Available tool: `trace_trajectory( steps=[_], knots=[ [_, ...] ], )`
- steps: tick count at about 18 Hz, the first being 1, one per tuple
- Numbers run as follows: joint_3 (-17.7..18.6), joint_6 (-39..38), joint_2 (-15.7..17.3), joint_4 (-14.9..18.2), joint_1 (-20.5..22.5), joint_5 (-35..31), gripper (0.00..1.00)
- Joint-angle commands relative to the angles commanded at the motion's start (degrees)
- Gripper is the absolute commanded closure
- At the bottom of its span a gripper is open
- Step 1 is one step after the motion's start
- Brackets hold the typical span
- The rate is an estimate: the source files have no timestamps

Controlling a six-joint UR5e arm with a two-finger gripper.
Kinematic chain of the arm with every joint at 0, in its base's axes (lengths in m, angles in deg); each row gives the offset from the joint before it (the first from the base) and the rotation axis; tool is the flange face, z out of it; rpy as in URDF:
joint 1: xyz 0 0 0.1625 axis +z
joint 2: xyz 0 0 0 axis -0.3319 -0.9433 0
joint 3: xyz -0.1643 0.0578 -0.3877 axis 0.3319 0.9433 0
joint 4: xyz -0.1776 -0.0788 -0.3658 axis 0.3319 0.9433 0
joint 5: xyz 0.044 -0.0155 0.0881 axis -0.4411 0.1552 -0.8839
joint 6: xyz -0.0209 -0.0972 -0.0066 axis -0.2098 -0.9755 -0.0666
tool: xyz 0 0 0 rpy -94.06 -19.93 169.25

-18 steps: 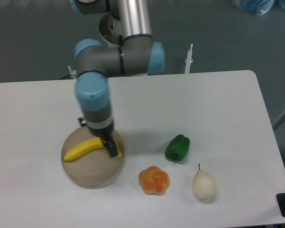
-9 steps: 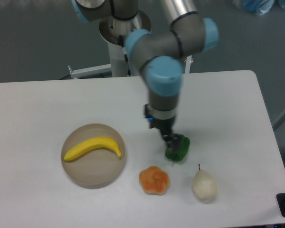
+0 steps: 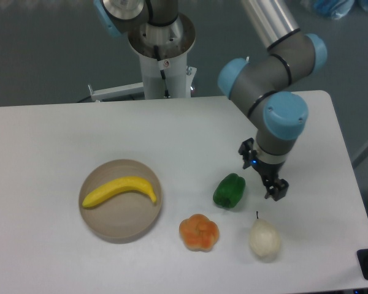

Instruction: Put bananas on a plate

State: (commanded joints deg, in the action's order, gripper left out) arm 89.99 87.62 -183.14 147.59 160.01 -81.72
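One banana [image 3: 119, 190] lies across the beige plate [image 3: 121, 223] at the left of the white worktop [image 3: 49, 135]. Well to the right, the end effector [image 3: 273, 187] hangs empty, between a green pepper [image 3: 229, 191] and the worktop's right edge, above a pale pear [image 3: 264, 239]; it is wide open. An orange fruit [image 3: 199, 232] sits between plate and pear.

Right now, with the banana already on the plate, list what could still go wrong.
The hand hangs well above the table, behind the pear and to the right of the green pepper; a sideways and downward move could knock either one. The pear stands near the table's front edge, so a nudge might send it off. The banana lies across the plate, one tip near the rim; a jolt to the table might roll it out.
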Motion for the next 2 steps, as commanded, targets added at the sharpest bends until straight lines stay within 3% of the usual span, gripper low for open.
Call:
trace_trajectory(
  steps=[2],
  knots=[
    [0.35,0.0,-0.09,-0.09,-0.26,0.0,0.0]
  ],
)
